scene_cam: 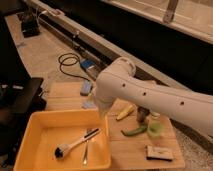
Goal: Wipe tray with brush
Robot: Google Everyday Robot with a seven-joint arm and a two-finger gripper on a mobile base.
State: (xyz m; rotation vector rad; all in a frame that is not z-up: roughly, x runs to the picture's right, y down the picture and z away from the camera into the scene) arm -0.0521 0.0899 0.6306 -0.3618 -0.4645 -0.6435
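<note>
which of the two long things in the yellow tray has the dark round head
The brush, lying diagonally; the thin metal utensil beside it has none. The claw hangs over the tray, at its far rim.
</note>
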